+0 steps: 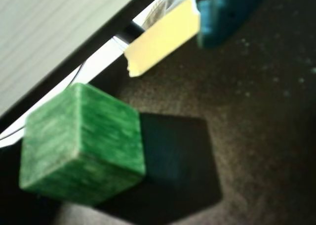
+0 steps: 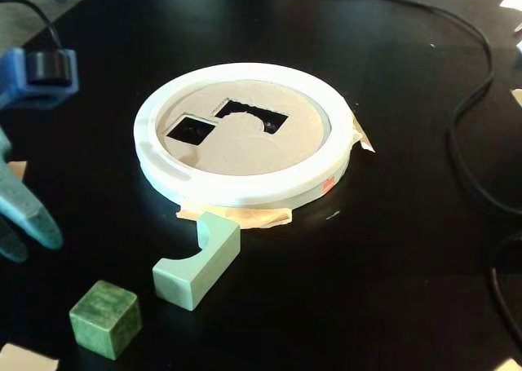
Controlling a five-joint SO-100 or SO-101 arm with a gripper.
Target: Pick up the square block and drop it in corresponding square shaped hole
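The green square block (image 2: pixel 104 318) sits on the black table at the front left in the fixed view. It fills the lower left of the wrist view (image 1: pixel 81 143), free of the gripper. The white round sorter (image 2: pixel 245 193) has a cardboard lid with a square hole (image 2: pixel 191 129) and an arch-shaped hole (image 2: pixel 251 115). My blue gripper (image 2: pixel 31 245) hangs at the left edge, above and to the left of the block, its two fingers slightly apart and empty. One blue finger (image 1: pixel 224 17) shows at the top of the wrist view.
A pale green arch block (image 2: pixel 198 259) lies between the cube and the sorter. Black cables (image 2: pixel 469 118) run along the right side. A piece of yellowish tape (image 1: pixel 163 37) lies near the table edge (image 1: pixel 98 42); the tape also shows at the front left corner (image 2: pixel 24 359).
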